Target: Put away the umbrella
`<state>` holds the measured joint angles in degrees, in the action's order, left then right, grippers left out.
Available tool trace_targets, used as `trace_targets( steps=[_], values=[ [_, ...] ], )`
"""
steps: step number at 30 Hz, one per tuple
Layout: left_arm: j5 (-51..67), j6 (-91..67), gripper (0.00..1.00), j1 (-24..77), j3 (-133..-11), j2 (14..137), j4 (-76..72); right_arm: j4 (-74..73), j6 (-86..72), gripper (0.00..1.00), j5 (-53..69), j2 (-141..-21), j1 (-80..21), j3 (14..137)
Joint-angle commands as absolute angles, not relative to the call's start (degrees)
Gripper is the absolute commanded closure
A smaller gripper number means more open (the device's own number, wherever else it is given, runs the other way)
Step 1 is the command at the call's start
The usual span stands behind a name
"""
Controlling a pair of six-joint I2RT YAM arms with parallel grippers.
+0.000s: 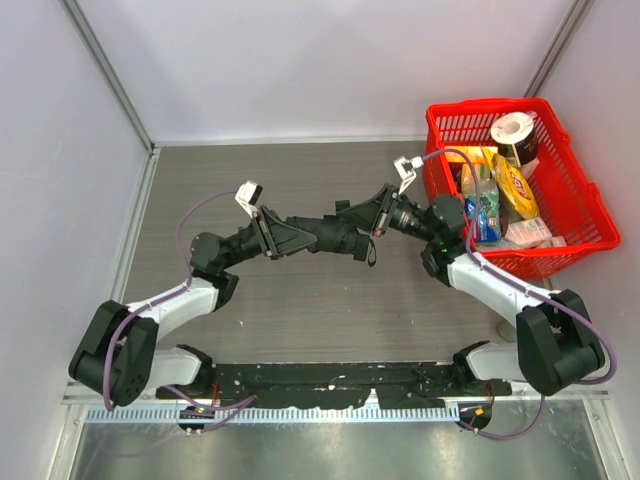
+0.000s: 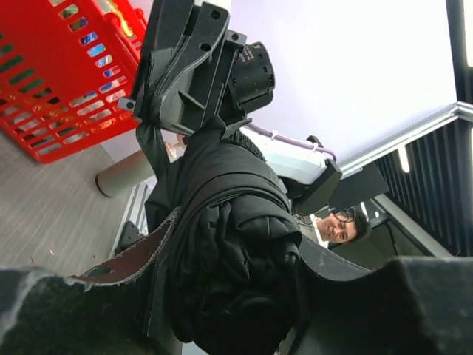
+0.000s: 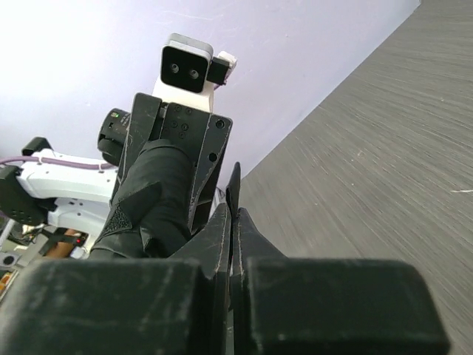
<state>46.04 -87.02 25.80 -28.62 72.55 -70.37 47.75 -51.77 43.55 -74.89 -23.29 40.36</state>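
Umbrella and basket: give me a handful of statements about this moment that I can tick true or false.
1. The umbrella is gripped by both the left tool and the right tool. True.
2. The umbrella lies inside the red basket. False: it is outside the basket, to its left, over the table.
3. The umbrella's canopy is spread open. False: it is bundled shut.
4. A white roll sits in the red basket. True.
5. The left tool is open and empty. False: it is shut on the umbrella.
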Motion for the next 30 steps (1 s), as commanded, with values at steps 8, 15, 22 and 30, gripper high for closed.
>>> trace_targets(
  steps=[8, 15, 22, 30],
  values=[
    [57.75, -74.56, 1.00, 26.54, -26.19, 65.05, -46.70, 50.66, -40.54, 0.99, 29.36, -72.26, -22.67, 43.32],
    [57.75, -63.65, 1.00, 26.28, -29.18, 64.51, -30.87, 40.89, -28.50, 0.99, 27.16, -66.99, -26.18, 42.72],
    [53.17, -59.41, 1.00, 24.79, -29.35, 69.42, -21.09, 35.84, -15.48, 0.99, 10.14, -61.61, -37.69, 37.29],
    [55.10, -57.22, 1.00, 23.55, -30.41, 84.80, -22.93, 54.22, -14.57, 0.99, -4.40, -68.02, -42.01, 27.95]
  ],
)
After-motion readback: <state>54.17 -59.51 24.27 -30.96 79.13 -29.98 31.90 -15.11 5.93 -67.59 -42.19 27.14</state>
